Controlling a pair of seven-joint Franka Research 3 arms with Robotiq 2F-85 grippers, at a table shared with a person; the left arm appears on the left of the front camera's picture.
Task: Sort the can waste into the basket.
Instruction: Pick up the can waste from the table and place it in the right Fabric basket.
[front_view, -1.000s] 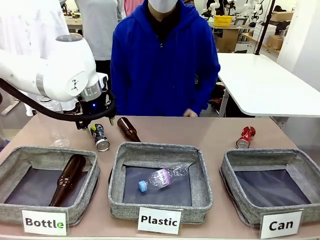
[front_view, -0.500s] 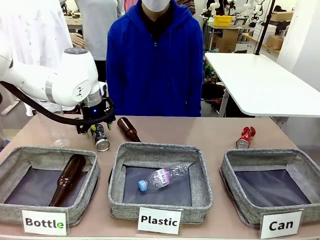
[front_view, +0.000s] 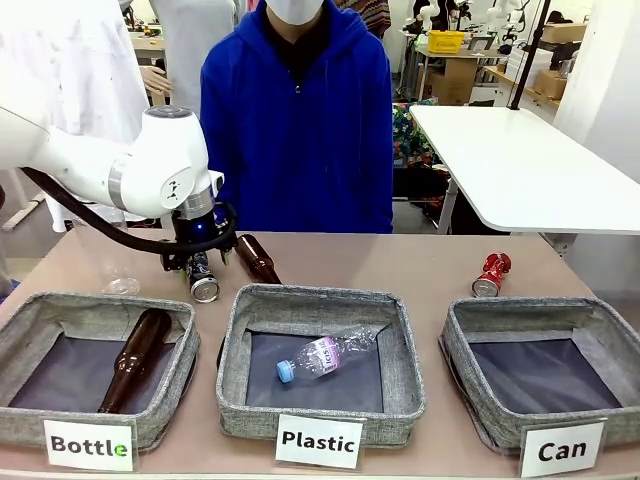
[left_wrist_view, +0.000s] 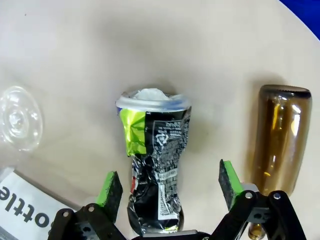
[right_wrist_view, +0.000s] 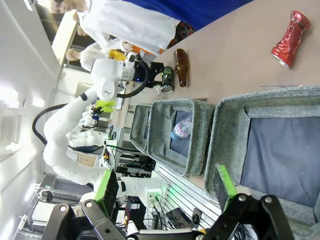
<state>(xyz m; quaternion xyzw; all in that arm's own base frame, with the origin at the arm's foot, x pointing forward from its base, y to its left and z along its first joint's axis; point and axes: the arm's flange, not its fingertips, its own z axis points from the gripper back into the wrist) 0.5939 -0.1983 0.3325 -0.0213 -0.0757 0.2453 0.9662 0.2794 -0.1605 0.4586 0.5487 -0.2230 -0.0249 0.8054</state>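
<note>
at the table's (front_view: 400, 262) far left, our left gripper (left_wrist_view: 170, 180) has slid over the black can (left_wrist_view: 155, 150) — fingers apart, straddling it untouched — so we can clamp next; our right gripper (right_wrist_view: 166, 184) hangs spread too.

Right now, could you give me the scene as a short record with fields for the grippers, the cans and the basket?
left gripper: open, pads on either side of the black can, not closed on it
right gripper: open, holds nothing
black can: dented, lying on the table beside a brown bottle
red can: crushed, on the table behind the Can basket
Can basket: no can inside
</note>
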